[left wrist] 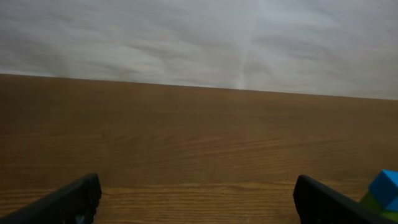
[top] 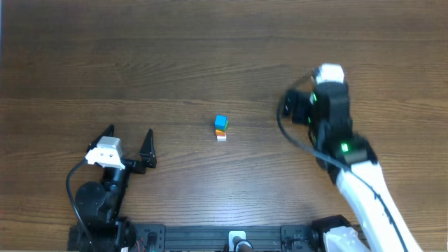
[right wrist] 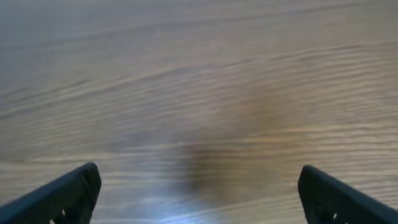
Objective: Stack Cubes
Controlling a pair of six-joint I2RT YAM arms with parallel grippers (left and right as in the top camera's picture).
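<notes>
**Progress.** A single stack point(top: 221, 129) of cubes stood upright near the middle of the counter point(top: 224, 42). The blue cube point(top: 221, 122) was on top, the orange cube point(top: 221, 131) lower down, and the white cube point(top: 222, 137) at the base. The left wrist view showed a green cube point(left wrist: 373, 203) directly under the blue one. No loose cube was noted elsewhere on the counter. In my judgement the stacking was done or very nearly so, with nothing left but to confirm that the stack stood unaided.

**Grippers.** The left gripper point(top: 129, 133) sat low near its base, to the left of the stack and apart from it, fingers spread and holding nothing. The right gripper point(right wrist: 199, 180) was to the right of the stack, well apart from it, over bare wood. It was likewise spread wide and empty.

**Containers.** The stack rested directly on the counter and nothing enclosed or held it.
</notes>
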